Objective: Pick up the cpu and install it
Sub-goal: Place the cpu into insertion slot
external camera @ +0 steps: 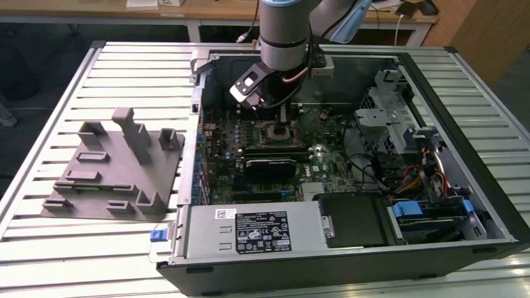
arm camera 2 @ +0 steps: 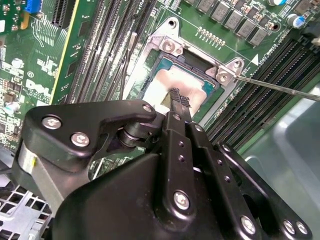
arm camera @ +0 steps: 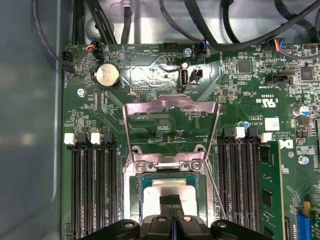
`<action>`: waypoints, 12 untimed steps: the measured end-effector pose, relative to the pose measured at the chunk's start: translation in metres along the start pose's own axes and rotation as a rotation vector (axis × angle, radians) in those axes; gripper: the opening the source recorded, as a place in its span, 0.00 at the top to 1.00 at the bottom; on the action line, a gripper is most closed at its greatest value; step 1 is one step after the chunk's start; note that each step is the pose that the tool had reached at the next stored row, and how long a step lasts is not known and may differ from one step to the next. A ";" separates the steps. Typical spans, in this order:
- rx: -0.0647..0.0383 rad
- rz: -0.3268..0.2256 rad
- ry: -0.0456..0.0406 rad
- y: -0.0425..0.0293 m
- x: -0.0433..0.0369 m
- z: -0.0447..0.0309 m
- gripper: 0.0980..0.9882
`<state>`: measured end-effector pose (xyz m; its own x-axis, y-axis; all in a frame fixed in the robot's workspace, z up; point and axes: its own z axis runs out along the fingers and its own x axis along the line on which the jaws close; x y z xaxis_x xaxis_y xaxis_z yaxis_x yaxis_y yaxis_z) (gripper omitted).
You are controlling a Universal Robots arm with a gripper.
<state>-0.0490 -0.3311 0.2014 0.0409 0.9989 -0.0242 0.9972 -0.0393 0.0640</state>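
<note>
The cpu [arm camera: 172, 186], a silver-topped square chip, lies flat inside the motherboard socket [arm camera: 134, 197]. In the second wrist view, the cpu [arm camera 2: 162, 82] sits between the socket's screws. My gripper [arm camera: 171, 200] stands straight over it, fingers pressed together, their tips at or just above the chip's middle; contact cannot be judged. The gripper [arm camera 2: 180, 97] holds nothing between its fingers. The socket's metal load plate [arm camera: 170, 107] is swung open, and its thin lever [arm camera 2: 280, 87] sticks out sideways. In the exterior view the gripper [external camera: 286, 118] reaches down into the open computer case [external camera: 198, 93].
Memory slots [arm camera: 92, 190] flank the socket on both sides. A silver power supply box [external camera: 248, 233] fills the case's near end, with drive cages and cables [external camera: 398, 124] on the exterior view's right. A grey fixture [external camera: 116, 164] stands on the slatted table at the exterior view's left.
</note>
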 end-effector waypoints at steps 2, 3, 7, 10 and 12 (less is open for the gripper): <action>0.000 0.000 0.0000 -0.0001 0.0000 0.0010 0.99; 0.000 0.000 0.0000 -0.0001 0.0000 0.0014 0.99; 0.000 0.000 0.0000 -0.0002 0.0000 0.0024 0.99; 0.000 0.000 0.0001 -0.0003 0.0000 0.0031 0.99; 0.000 0.000 0.0006 -0.0003 0.0000 0.0034 0.99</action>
<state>-0.0490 -0.3311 0.1981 0.0410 0.9989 -0.0236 0.9972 -0.0394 0.0637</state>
